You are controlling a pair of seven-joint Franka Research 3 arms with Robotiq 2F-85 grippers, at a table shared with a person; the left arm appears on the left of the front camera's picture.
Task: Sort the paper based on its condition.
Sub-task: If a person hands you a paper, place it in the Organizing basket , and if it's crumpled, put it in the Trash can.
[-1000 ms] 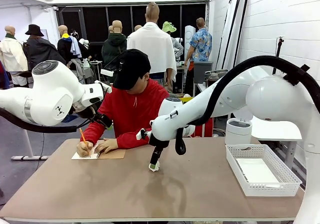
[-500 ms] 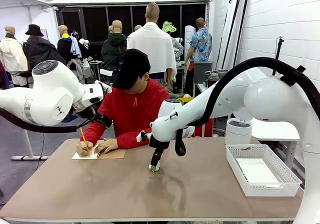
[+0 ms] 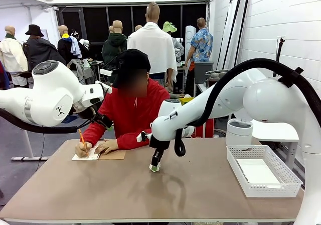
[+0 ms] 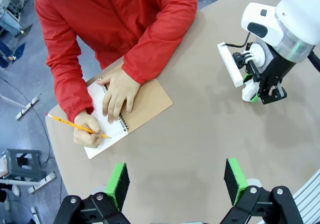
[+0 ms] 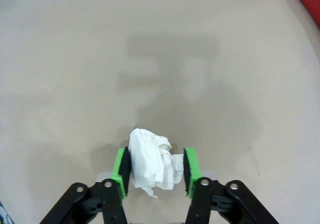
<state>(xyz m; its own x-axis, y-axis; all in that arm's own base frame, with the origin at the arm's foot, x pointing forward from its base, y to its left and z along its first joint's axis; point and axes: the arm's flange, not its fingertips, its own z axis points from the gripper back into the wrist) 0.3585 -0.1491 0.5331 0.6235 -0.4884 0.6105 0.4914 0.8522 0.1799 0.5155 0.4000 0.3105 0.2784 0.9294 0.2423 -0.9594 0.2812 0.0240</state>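
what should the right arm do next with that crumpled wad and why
Probably swing right toward the white round bin: the right gripper is shut on a crumpled paper above the bare table, and the basket beside the bin holds a flat sheet.

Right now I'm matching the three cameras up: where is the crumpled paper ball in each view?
Front view: the crumpled paper ball is at the centre, just above the table, at the tip of the down-pointing arm.
Left wrist view: far right, just above mid-height.
Right wrist view: bottom centre, between the green-padded fingers.
Shared landmark: the right gripper, closed on it in every view.
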